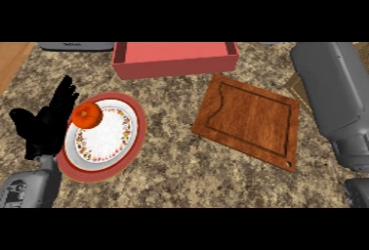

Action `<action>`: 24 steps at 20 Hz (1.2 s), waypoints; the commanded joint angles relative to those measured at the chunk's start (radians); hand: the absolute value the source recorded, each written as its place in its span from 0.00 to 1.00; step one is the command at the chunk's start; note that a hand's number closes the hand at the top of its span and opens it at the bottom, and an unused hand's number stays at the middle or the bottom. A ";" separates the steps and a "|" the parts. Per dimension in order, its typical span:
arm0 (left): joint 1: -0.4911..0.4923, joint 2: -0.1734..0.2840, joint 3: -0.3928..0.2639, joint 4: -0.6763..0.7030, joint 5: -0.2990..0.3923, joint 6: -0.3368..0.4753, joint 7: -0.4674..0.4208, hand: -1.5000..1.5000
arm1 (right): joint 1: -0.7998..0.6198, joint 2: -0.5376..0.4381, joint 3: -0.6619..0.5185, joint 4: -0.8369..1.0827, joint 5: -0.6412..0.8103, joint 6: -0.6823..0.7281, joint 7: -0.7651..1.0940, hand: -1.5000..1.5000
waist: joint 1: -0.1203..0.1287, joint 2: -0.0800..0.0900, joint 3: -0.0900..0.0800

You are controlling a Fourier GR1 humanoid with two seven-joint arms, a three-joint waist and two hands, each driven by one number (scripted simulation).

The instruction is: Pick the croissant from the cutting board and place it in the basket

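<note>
The wooden cutting board (249,117) lies tilted at centre right with nothing on it. No croissant shows anywhere in the head view. A sliver of a brown woven basket (294,87) peeks out at the right, mostly hidden behind my right forearm (333,97). That grey forearm rises along the right edge, and its hand is out of sight. My left hand (45,126) rests open at the left edge, fingers up, beside a plate.
A white patterned plate (108,141) sits on a red plate (86,175) at the left, with a round orange-red food item (86,115) on it. A red open box (173,59) stands at the back. A grey appliance (75,46) is at the back left.
</note>
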 commanded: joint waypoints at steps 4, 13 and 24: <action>-0.052 0.019 0.013 0.026 -0.001 -0.007 0.013 0.50 | -0.041 -0.088 -0.057 0.218 -0.023 0.026 -0.069 1.00 | 0.006 0.005 0.000; -0.025 -0.014 0.001 0.089 -0.030 0.011 -0.073 0.50 | 0.062 -0.188 -0.158 0.314 -0.136 0.010 -0.271 1.00 | 0.004 0.008 0.001; -0.012 -0.026 -0.004 0.028 -0.022 0.013 -0.017 0.50 | 0.089 -0.219 -0.244 0.338 -0.275 0.047 -0.434 1.00 | 0.004 0.003 0.001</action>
